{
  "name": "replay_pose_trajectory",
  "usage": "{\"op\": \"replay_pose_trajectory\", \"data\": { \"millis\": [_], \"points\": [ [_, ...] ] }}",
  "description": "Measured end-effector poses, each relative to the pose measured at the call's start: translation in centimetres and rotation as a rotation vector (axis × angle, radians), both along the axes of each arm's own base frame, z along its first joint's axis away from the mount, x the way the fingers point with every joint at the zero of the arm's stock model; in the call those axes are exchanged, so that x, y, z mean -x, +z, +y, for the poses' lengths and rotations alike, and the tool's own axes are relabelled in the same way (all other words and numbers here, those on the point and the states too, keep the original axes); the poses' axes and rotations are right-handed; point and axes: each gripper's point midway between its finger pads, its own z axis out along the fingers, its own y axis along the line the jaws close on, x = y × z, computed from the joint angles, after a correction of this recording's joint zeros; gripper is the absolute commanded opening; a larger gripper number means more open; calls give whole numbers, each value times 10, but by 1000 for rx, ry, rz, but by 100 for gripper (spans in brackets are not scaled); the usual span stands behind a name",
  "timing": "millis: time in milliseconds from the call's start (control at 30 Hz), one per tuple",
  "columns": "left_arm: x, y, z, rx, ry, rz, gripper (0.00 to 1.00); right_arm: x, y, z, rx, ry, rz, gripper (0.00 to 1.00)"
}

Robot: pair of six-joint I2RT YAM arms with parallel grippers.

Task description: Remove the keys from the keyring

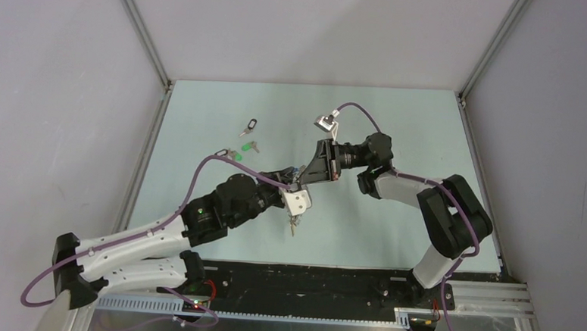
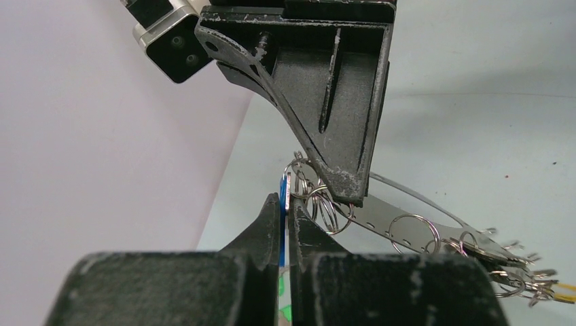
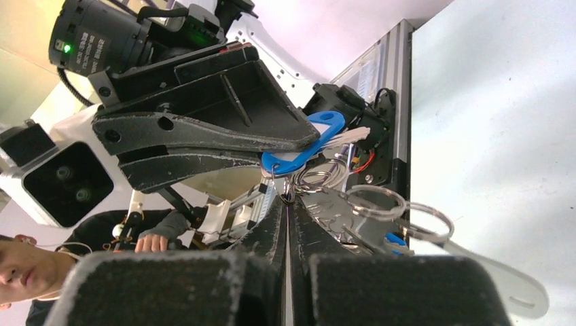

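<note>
Both grippers meet above the middle of the table. My left gripper (image 1: 295,188) (image 2: 285,202) is shut on a blue oval key tag (image 2: 283,197), which is also in the right wrist view (image 3: 302,145). My right gripper (image 1: 306,179) (image 3: 286,204) is shut on a small split ring (image 3: 291,192) at the end of the keyring (image 2: 414,216), a thin silvery loop with a perforated band. Several small rings (image 2: 407,231) hang on it. More keys (image 2: 526,275), one with a yellow tag (image 2: 565,292), dangle at its far end and hang below the grippers (image 1: 293,225).
Four loose keys lie on the table at the back left: two with black tags (image 1: 250,124) and two with green heads (image 1: 246,145) (image 1: 235,156). The left wall (image 1: 65,123) stands close to them. A person's face and hand (image 3: 153,238) show beyond the near edge.
</note>
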Motion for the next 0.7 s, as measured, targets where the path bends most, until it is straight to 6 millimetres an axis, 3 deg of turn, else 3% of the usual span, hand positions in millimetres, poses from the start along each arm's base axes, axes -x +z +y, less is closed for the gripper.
{"op": "replay_pose_trajectory", "data": {
  "millis": [200,433,567,700],
  "points": [
    [-5,-8,2,-36,21,1,0,-6,-7,3,37,-43,7,1],
    [-8,4,-4,14,25,-25,0,-12,7,-2,59,-194,-127,28],
    [-5,13,-13,55,-7,-40,0,-20,17,-13,79,-316,-270,32],
    [-5,9,-18,56,-14,-25,0,-26,20,-27,111,-399,-401,35]
  ]
}}
